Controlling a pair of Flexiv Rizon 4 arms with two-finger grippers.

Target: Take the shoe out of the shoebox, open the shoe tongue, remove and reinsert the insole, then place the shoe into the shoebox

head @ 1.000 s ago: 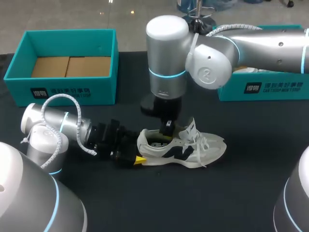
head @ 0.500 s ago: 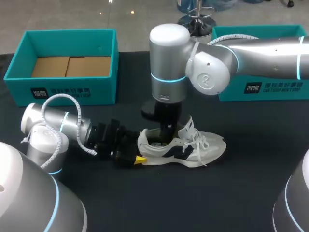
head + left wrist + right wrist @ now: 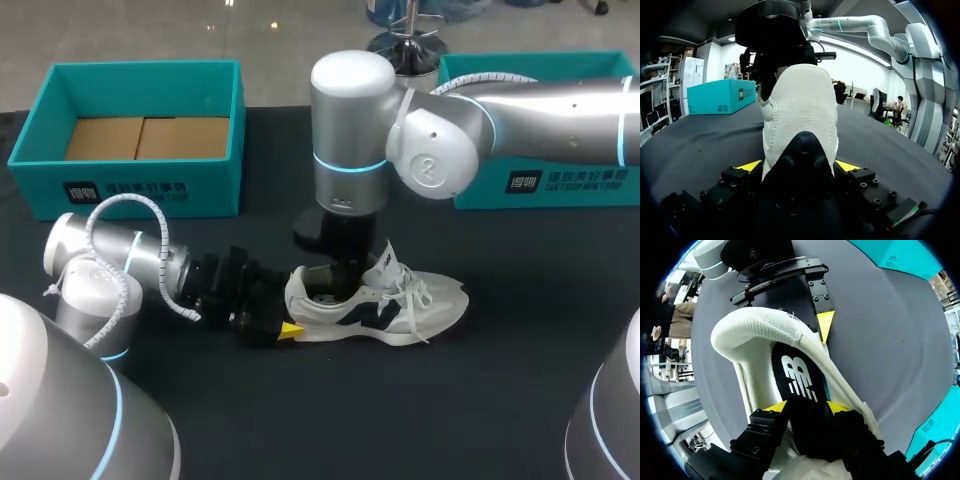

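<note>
Shoe (image 3: 390, 310) sits upright on the table (image 3: 300, 420), heel clamped between the left gripper's (image 3: 799, 166) 2 tips. Right gripper (image 3: 806, 407) is down in its opening, 2 tips pinching the black insole (image 3: 800, 385). Shoebox (image 3: 215, 190) sits well behind the left gripper.

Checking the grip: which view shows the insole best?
The right wrist view: the insole lies inside the shoe, between the right gripper's yellow tips. The head view hides it behind that gripper; the left wrist view shows only the heel.
</note>
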